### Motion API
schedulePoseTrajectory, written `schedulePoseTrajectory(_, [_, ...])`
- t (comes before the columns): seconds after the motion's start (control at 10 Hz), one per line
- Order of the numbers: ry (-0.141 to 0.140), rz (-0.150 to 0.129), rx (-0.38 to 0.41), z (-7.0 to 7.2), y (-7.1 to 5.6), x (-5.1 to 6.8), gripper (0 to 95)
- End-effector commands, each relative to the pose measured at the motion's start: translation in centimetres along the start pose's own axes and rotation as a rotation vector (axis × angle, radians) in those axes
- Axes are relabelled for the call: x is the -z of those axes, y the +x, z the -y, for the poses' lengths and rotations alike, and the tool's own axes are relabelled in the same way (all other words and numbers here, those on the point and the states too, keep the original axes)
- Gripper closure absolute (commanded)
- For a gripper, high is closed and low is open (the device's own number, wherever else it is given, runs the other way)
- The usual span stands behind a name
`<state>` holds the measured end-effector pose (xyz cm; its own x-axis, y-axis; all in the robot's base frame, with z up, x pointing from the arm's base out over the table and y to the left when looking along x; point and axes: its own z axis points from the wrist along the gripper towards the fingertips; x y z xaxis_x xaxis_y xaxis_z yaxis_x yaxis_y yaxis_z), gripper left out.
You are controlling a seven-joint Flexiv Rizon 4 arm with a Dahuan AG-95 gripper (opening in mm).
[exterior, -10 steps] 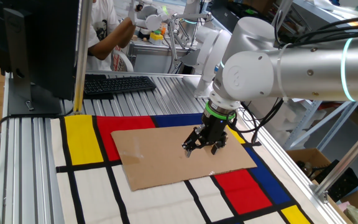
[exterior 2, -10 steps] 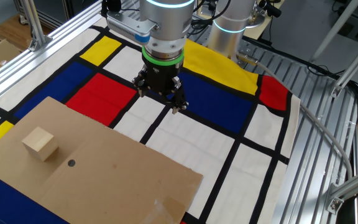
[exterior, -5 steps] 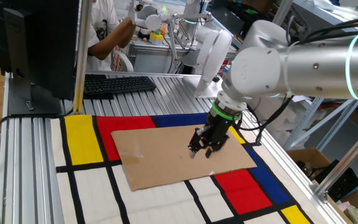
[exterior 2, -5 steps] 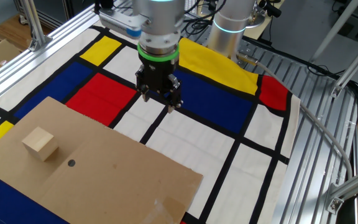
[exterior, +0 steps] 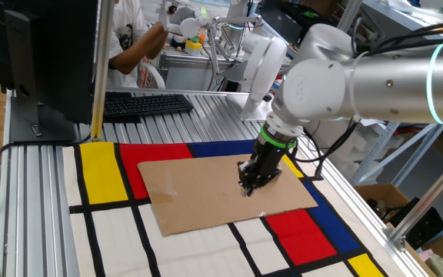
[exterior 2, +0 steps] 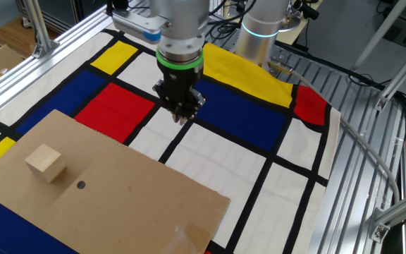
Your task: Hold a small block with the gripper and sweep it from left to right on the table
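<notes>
The small block (exterior 2: 45,162), a light tan wooden cube, rests on the brown cardboard sheet (exterior 2: 118,204) near its left end in the other fixed view. It does not show in the one fixed view. My gripper (exterior 2: 182,117) hangs over a white field of the mat (exterior 2: 217,152), well to the right of the block and off the cardboard. In the one fixed view the gripper (exterior: 250,185) appears over the cardboard sheet (exterior: 198,196). Its fingers point down, are nearly closed together, and hold nothing.
A black keyboard (exterior: 144,103) and a dark monitor (exterior: 44,54) stand beyond the mat. A person (exterior: 133,38) sits at the back. A second arm's base (exterior 2: 263,32) stands at the mat's far edge. The aluminium frame rails (exterior 2: 365,162) border the mat.
The gripper has nearly closed, so the fingers that stood spread side by side now sit close together. The gripper has stayed in place. The block has not moved.
</notes>
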<state>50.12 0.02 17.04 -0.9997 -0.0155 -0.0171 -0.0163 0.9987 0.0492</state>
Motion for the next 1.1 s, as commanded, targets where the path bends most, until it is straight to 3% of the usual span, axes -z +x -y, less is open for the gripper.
schedulePoseTrajectory(0.1, [0.020,-0.002,0.014,0.1,-0.1,0.1,95.0])
schedulePoseTrajectory(0.8, [0.028,-0.004,0.012,0.3,-0.7,0.0,95.0])
schedulePoseTrajectory(1.1, [0.031,-0.006,0.021,1.4,-2.6,-0.5,95.0])
